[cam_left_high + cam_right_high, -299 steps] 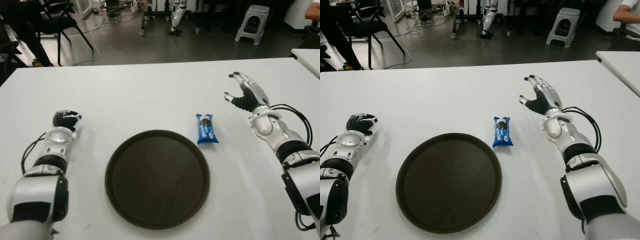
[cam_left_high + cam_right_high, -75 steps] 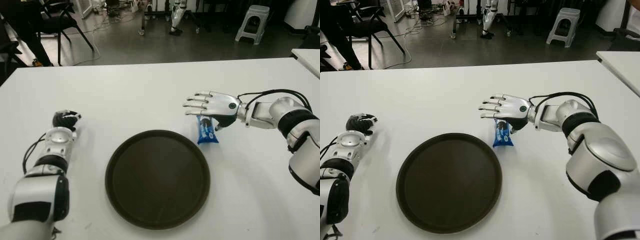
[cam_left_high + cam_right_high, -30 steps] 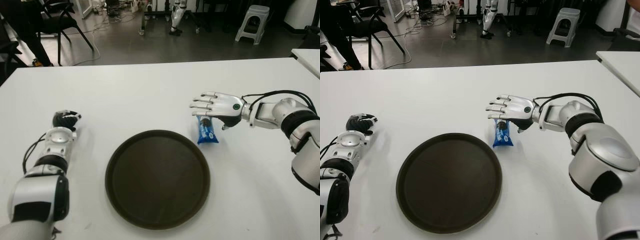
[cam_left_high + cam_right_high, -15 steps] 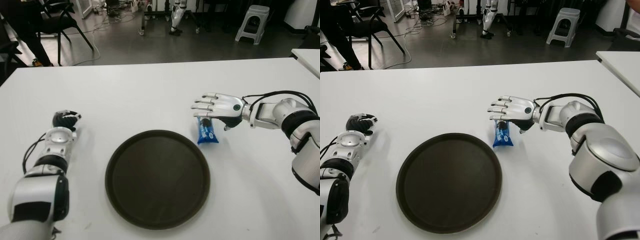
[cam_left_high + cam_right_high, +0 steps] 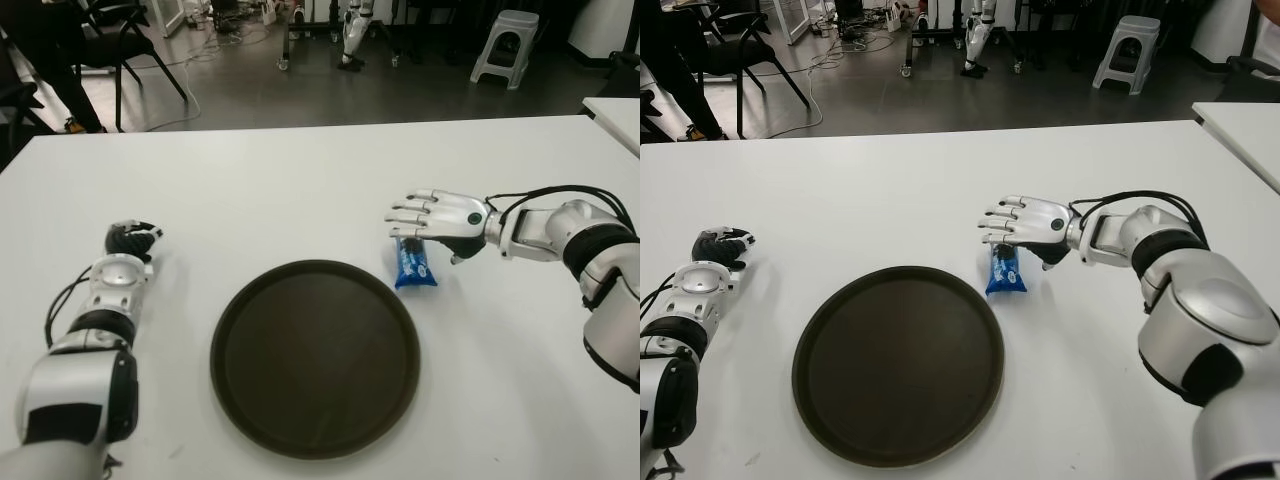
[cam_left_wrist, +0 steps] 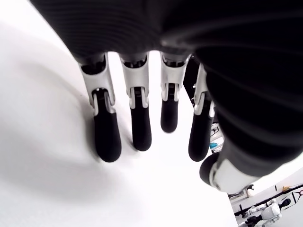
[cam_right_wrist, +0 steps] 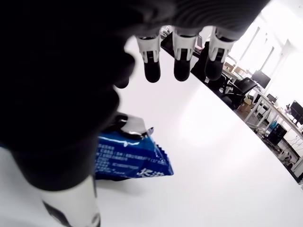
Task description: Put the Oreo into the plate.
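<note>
We see the Oreo (image 5: 412,262), a blue packet, lying flat on the white bench (image 5: 300,190), just off the far right edge of the plate (image 5: 314,356) and outside its rim. The plate is a dark round tray sitting near the front of the bench with nothing on it.

Our right hand (image 5: 437,218) is stretched out palm down directly over the far end of the packet, its arm reaching in from the right side. In the right wrist view the fingers (image 7: 147,63) point straight out and uncurled, with the blue packet (image 7: 130,157) lying beneath the palm; the hand is released and grasps nothing. We cannot tell whether the thumb or palm touches the wrapper.

Our left hand (image 5: 132,240) shows at the left side of the bench, well apart from the plate. In its wrist view the dark fingers (image 6: 106,136) hang loosely extended above the white surface, relaxed and holding nothing.

Beyond the bench we see a dark floor with a black chair (image 5: 110,40) at the far left and a grey stool (image 5: 507,42) at the far right
</note>
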